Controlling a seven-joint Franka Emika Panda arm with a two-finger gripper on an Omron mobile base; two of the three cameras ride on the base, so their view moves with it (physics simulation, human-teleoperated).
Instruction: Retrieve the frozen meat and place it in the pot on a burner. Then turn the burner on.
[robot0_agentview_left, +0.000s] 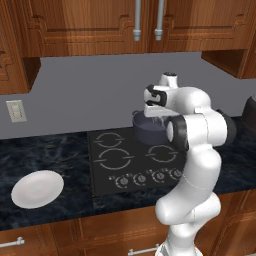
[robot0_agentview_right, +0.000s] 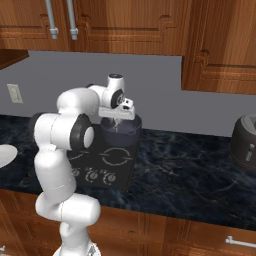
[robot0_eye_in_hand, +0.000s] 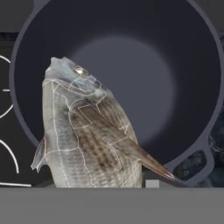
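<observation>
Fingers (robot0_agentview_right: 117, 121) clamped on the fish (robot0_eye_in_hand: 85, 131), hanging it head-down over the open mouth of the pot (robot0_eye_in_hand: 131, 57). Seen from the hand, head already inside the rim's outline, tail end up at the grip. Held straight above so that a release should drop it inside rather than onto the stove (robot0_agentview_left: 107, 167). Pot standing on the stove's back right burner, close to the wall, hence the arm folded up and over it. Fish apparently not yet touching the pot's floor. White plate (robot0_agentview_left: 37, 189) lying bare near the tabletop's front left. Burner knobs (robot0_agentview_left: 150, 176) along the stove's front edge, untouched by the look of it.
</observation>
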